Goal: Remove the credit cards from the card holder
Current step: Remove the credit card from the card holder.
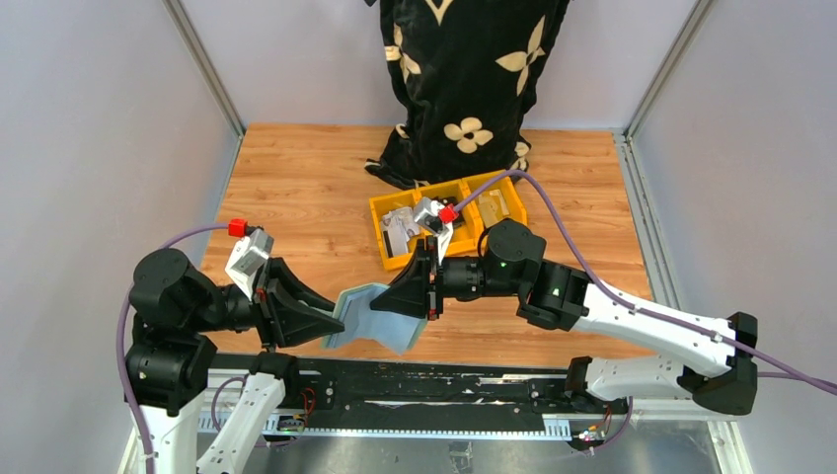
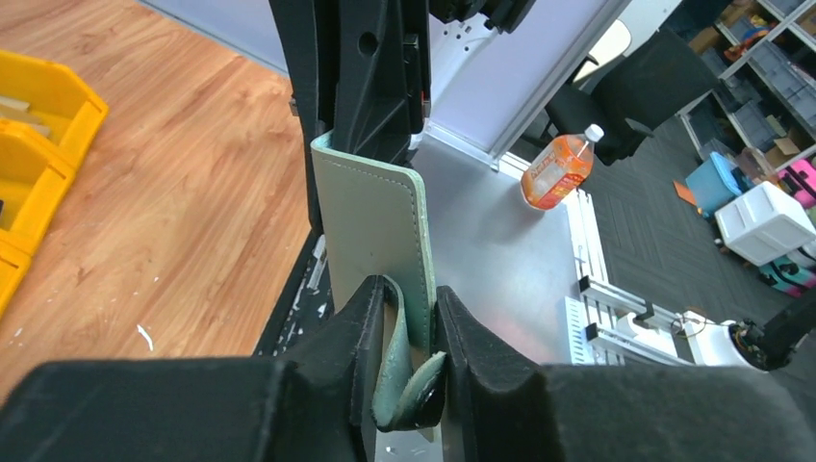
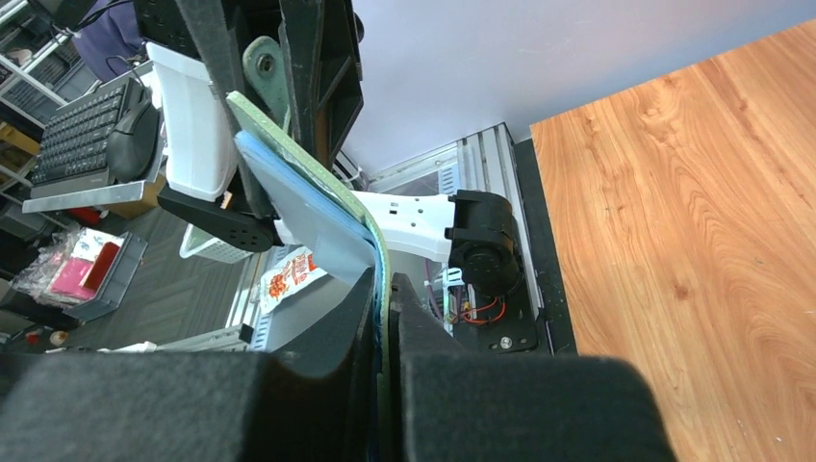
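The pale teal card holder (image 1: 367, 314) hangs open in a V between my two grippers, above the table's near edge. My left gripper (image 1: 331, 321) is shut on its left flap; the left wrist view shows the fingers (image 2: 361, 332) pinching that flap (image 2: 370, 217) and its curled tab (image 2: 399, 385). My right gripper (image 1: 419, 296) is shut on the right flap (image 3: 279, 130). A pale blue flat layer (image 3: 308, 217) lies against that flap between the right fingers (image 3: 346, 327); I cannot tell whether it is a card or lining. No white credit card is clearly in view.
Two yellow bins (image 1: 449, 217) with small items stand mid-table behind the right gripper, and also show in the left wrist view (image 2: 38, 106). A black floral cloth (image 1: 464, 79) hangs at the back. An orange bottle (image 2: 556, 168) stands off the table.
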Controlling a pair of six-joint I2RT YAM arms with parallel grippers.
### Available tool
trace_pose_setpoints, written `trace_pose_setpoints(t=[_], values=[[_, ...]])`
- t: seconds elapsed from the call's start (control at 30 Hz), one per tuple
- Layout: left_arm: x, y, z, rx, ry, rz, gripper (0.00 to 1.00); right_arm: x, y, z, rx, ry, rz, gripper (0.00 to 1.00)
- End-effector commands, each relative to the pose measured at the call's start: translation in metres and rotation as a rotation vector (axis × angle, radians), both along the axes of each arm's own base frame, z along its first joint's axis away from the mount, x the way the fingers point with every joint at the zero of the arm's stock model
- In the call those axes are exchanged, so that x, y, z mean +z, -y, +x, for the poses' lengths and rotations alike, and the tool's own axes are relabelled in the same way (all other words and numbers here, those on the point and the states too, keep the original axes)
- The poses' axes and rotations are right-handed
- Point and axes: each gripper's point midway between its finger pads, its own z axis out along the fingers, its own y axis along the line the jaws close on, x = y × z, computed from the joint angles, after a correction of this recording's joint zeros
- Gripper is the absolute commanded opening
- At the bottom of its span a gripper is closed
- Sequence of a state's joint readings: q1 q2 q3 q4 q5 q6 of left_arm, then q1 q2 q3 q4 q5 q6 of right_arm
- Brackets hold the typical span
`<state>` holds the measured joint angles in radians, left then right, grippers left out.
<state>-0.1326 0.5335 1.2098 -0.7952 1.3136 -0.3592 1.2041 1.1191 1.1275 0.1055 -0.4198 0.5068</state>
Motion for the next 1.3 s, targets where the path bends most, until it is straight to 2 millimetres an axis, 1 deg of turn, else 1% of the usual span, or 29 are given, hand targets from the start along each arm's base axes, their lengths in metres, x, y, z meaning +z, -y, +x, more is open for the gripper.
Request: trace_pose_setpoints(t=[0.0,0.07,0.23,0.3,0.33,0.37,0.4,0.43,0.5,0.53,0.6,0.67,0.77,1.0,1.17,1.27], values=[[0.006,0.0,-0.004,-0.004,0.03,-0.016,0.2,0.006,0.006,-0.005,0.032,0.034,0.037,0.0],[0.005,0.0,0.001,0.026,0.04,-0.014,0.15,0.009,0.006,-0.011,0.066,0.029,0.054,0.0],[0.006,-0.001,0.004,0.051,0.049,-0.012,0.05,0.015,0.008,-0.028,0.166,0.036,0.092,0.0],[0.006,-0.001,0.003,0.051,0.052,-0.013,0.02,0.017,0.01,-0.033,0.198,0.048,0.106,0.04],[0.006,-0.001,0.003,0.05,0.055,-0.013,0.01,0.017,0.011,-0.034,0.206,0.052,0.11,0.1],[0.007,-0.001,0.003,0.05,0.057,-0.013,0.0,0.016,0.011,-0.036,0.216,0.053,0.111,0.19],[0.006,-0.001,0.003,0.053,0.06,-0.012,0.0,0.016,0.012,-0.037,0.221,0.055,0.112,0.32],[0.006,-0.001,0.004,0.058,0.064,-0.011,0.0,0.017,0.012,-0.037,0.222,0.054,0.111,0.42],[0.004,-0.002,0.005,0.066,0.07,-0.006,0.0,0.019,0.011,-0.036,0.213,0.05,0.114,0.59],[0.004,-0.002,0.005,0.07,0.074,-0.004,0.0,0.021,0.01,-0.034,0.204,0.045,0.117,0.63],[0.003,-0.003,0.007,0.083,0.08,0.0,0.0,0.025,0.008,-0.03,0.18,0.033,0.124,0.75],[0.003,-0.003,0.007,0.089,0.085,0.002,0.0,0.027,0.003,-0.022,0.133,0.005,0.123,0.76],[0.004,-0.003,0.008,0.092,0.087,0.002,0.0,0.024,-0.006,-0.012,0.08,-0.012,0.11,0.77],[0.002,-0.004,0.004,0.09,0.094,0.008,0.0,0.04,-0.009,-0.001,-0.032,0.032,0.116,0.78],[0.005,-0.003,0.002,0.079,0.089,0.004,0.0,0.031,-0.019,0.004,-0.092,0.095,0.042,0.79],[0.007,-0.003,0.0,0.075,0.09,0.002,0.0,0.023,-0.018,0.005,-0.105,0.112,0.008,0.79]])
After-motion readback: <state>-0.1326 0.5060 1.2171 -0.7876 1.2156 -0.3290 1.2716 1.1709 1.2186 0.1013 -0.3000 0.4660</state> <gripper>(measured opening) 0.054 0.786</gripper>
